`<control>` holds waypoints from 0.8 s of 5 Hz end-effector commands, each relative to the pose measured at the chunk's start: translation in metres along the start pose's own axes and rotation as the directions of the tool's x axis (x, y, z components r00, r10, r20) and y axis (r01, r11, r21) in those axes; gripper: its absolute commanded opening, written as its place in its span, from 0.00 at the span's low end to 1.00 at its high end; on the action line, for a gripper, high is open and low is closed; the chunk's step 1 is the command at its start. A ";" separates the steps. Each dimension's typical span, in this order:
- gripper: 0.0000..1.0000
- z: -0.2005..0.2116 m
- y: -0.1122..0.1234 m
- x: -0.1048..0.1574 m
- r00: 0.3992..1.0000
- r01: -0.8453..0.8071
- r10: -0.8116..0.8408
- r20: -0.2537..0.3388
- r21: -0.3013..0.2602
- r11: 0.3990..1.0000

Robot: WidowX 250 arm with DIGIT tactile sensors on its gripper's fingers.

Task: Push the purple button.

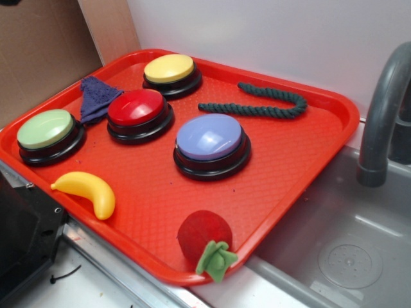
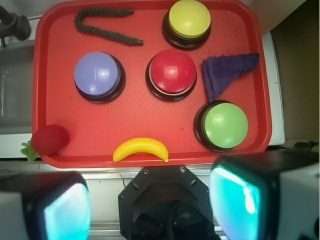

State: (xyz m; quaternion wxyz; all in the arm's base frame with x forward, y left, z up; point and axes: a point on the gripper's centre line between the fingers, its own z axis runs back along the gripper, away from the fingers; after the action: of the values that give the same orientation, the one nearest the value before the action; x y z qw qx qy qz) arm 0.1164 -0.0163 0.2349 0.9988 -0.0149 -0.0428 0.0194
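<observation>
The purple button (image 1: 210, 138) (image 2: 98, 75) has a pale lavender cap on a black ring. It stands on the red tray (image 1: 308, 151) (image 2: 145, 122), right of the red button (image 1: 137, 109) (image 2: 171, 73). My gripper (image 2: 150, 205) is open, high above the tray's near edge, with its two teal-padded fingers (image 2: 67, 210) wide apart and nothing between them. It touches nothing. The exterior view does not show the gripper; only a black part of the robot (image 1: 22, 240) sits at the lower left.
Yellow button (image 1: 170, 69) (image 2: 188, 19), green button (image 1: 46, 130) (image 2: 225, 124), dark purple cloth (image 1: 96, 97) (image 2: 227, 70), green rope (image 1: 257, 102) (image 2: 105, 27), toy banana (image 1: 88, 190) (image 2: 141, 148) and plush strawberry (image 1: 205, 239) (image 2: 48, 140) lie on the tray. A sink (image 1: 347, 244) and faucet (image 1: 385, 115) are right.
</observation>
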 end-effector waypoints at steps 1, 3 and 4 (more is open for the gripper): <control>1.00 0.000 0.000 0.000 1.000 0.000 0.000 0.000 0.000 1.000; 1.00 -0.070 -0.039 0.056 0.947 0.311 -0.309 0.089 -0.009 0.950; 1.00 -0.070 -0.039 0.056 0.947 0.311 -0.309 0.089 -0.009 0.950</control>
State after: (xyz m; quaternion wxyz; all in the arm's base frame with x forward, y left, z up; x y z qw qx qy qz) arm 0.1766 -0.0505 0.1643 0.9880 -0.0166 -0.0782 -0.1322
